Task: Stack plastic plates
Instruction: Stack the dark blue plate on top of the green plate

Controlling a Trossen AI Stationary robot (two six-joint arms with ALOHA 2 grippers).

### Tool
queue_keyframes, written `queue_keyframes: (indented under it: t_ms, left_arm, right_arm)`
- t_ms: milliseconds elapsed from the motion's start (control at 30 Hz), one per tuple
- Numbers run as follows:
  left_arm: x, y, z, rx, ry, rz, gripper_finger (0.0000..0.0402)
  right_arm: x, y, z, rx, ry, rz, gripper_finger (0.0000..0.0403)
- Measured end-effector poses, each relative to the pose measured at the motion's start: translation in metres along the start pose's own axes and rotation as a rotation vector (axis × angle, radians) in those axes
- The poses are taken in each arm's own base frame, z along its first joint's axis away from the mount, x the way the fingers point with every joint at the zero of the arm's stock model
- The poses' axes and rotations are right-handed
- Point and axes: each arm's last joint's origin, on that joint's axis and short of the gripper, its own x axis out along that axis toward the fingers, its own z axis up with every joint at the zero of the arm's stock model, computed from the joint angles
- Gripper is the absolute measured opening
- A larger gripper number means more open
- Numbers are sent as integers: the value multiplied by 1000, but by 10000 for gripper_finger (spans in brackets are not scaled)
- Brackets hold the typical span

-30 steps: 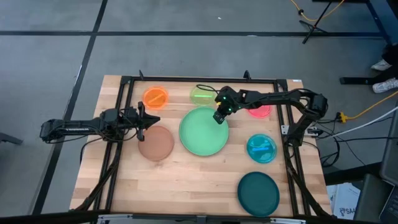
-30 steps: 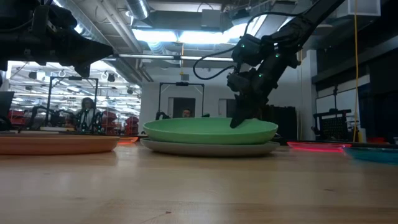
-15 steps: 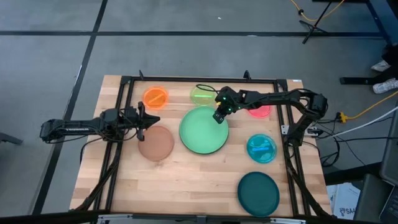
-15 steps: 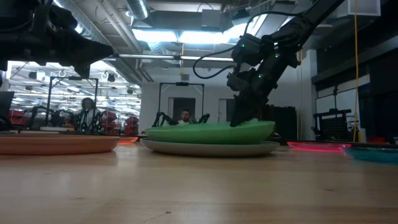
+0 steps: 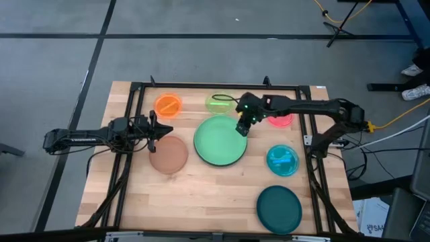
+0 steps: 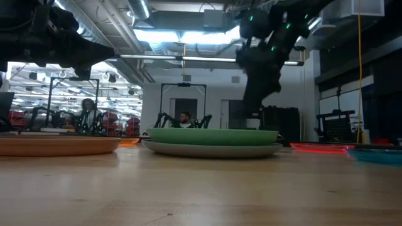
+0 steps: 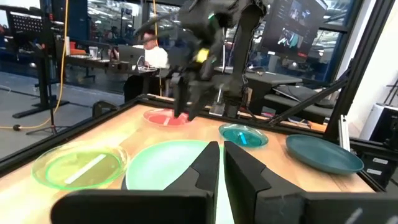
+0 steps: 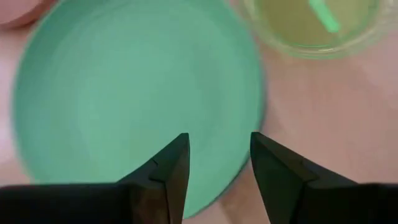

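The light green plate (image 5: 220,141) lies level on the grey plate (image 6: 213,149) at the table's middle. My right gripper (image 8: 217,165) hovers open just above the green plate's far right rim (image 5: 242,128), touching nothing. My left gripper (image 5: 158,131) waits shut at the left, above the far edge of the brown plate (image 5: 168,154). The orange plate (image 5: 168,105), lime plate (image 5: 218,103) and pink plate (image 5: 281,119) lie flat along the far side. The cyan plate (image 5: 282,160) and dark teal plate (image 5: 279,208) lie flat at the right.
A black metal frame (image 5: 134,91) runs around the table's far and side edges. Bare wood lies at the near left (image 5: 188,202). In the low view, people sit in the room beyond the table (image 6: 185,117).
My right gripper has opened and let go of the green plate's far right rim, then risen a little and shifted slightly toward the table's right. The plate's raised right side has dropped, and it now lies level on the grey plate.
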Motion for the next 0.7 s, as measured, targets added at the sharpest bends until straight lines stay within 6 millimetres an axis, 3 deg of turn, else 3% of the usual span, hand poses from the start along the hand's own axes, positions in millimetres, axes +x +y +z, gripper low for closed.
queue_keyframes:
  t_ms: [133,367,700]
  left_arm:
    - [0,0,0,0,0,0,16]
    - [0,0,0,0,1,0,16]
    - [0,0,-1,-4,7,1,16]
  right_arm:
    - [-12,29,-11,-75,-6,9,161]
    - [-11,86,-48,-201,58,49,161]
    - [-21,143,-95,-206,104,95,161]
